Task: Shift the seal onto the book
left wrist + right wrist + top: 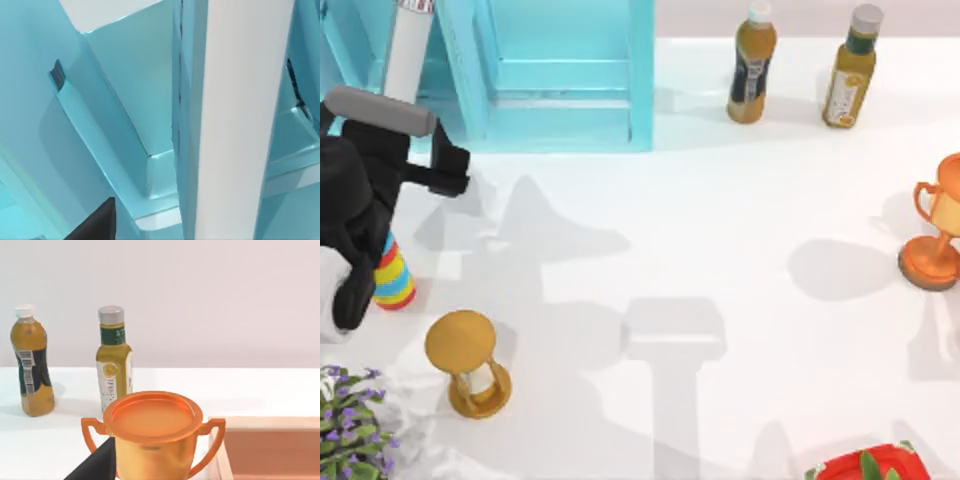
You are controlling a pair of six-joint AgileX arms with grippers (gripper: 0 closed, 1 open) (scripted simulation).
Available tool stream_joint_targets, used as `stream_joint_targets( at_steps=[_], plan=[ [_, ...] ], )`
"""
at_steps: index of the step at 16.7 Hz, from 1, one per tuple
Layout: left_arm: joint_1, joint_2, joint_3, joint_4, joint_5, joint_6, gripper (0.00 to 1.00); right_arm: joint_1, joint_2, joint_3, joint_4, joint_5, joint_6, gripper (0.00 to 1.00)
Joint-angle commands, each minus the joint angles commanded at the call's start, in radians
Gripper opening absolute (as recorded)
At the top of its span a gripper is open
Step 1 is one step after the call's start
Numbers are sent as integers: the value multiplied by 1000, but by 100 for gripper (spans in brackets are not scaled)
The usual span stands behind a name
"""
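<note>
The seal and the book are both out of view. My left arm is at the table's left edge, and its gripper (pixel 445 170) is raised next to the front of a turquoise shelf unit (pixel 560 70). The left wrist view looks closely at the shelf unit's walls (pixel 125 100) and at the white front edge of an upright panel (pixel 240 120). A dark tip of my right gripper (pixel 97 462) is in front of an orange trophy cup (pixel 152 435) in the right wrist view.
Two amber bottles (pixel 752 62) (pixel 850 68) stand at the back right. The trophy cup (pixel 935 235) is at the right edge. At the front left are a golden hourglass (pixel 468 360), a rainbow-striped object (pixel 392 275) and a purple-flowered plant (pixel 350 425). A red item (pixel 865 465) lies at the front edge.
</note>
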Motion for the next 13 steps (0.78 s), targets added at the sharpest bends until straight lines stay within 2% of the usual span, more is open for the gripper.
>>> stream_joint_targets(
  at_steps=[5,13],
  plan=[
    [6,-9,42,-48,5,0,100,0,0,0,0,0,0,100],
    [22,132,342,-206,24,2,100,0,0,0,0,0,0,100]
  ],
)
